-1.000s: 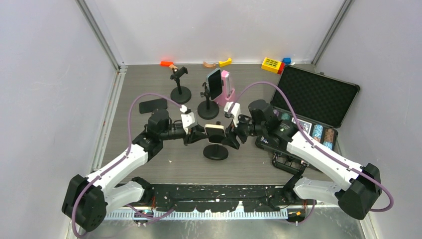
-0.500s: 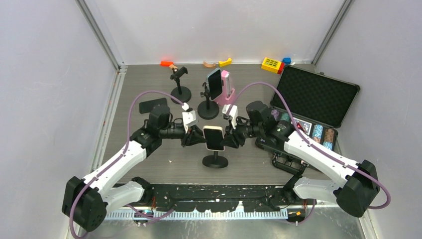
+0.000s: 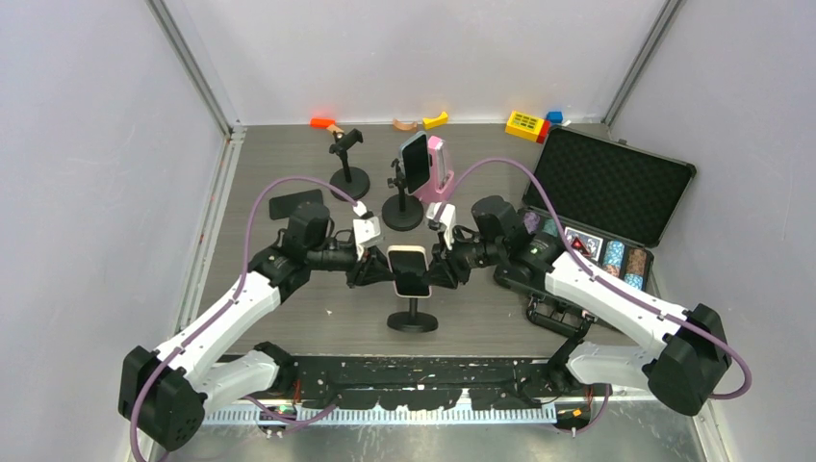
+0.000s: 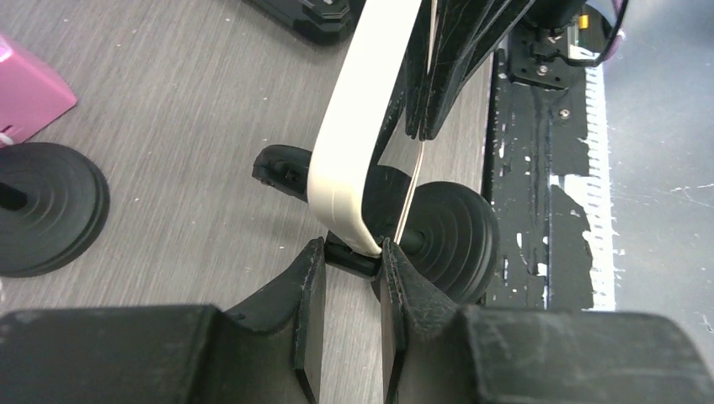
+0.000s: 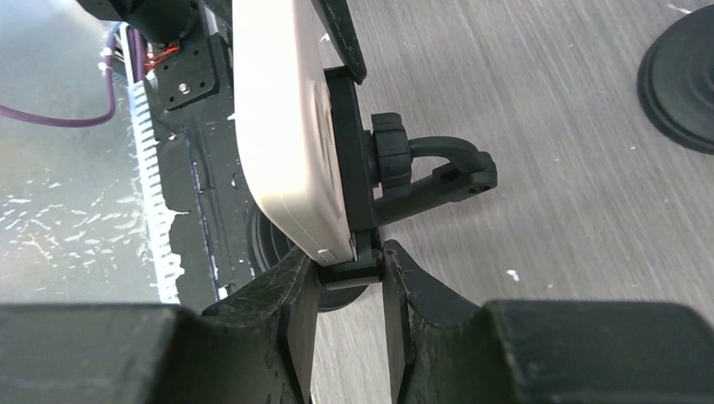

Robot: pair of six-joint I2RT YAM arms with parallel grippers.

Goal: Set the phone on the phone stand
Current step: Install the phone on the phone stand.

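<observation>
A: Dead centre of the overhead view, the phone [image 3: 410, 271] is being held at a tilt in the cradle [image 5: 352, 143] of the phone stand [image 3: 412, 320]. The stand's round base is being seen just below it, over the table [image 3: 318, 313].

B: And it is being squeezed from both sides! The left gripper [image 4: 349, 252] is being seen at the phone's left edge, with its fingers [image 4: 307, 295] being pressed narrowly onto the phone's lower corner and the black cradle foot beside it.

A: From the right of the frame, the right gripper [image 5: 349, 268] is being clamped on that cradle foot. The phone's cream corner is being touched just above the pads.

B: Whether the base is being lifted off the table cannot be told.

A: Higher in the frame, a second phone [image 3: 416, 159] is being carried by another stand [image 3: 402, 214], just beside a pink block [image 3: 439, 164]. An open black case [image 3: 616, 188] is being shown at the right.
</observation>
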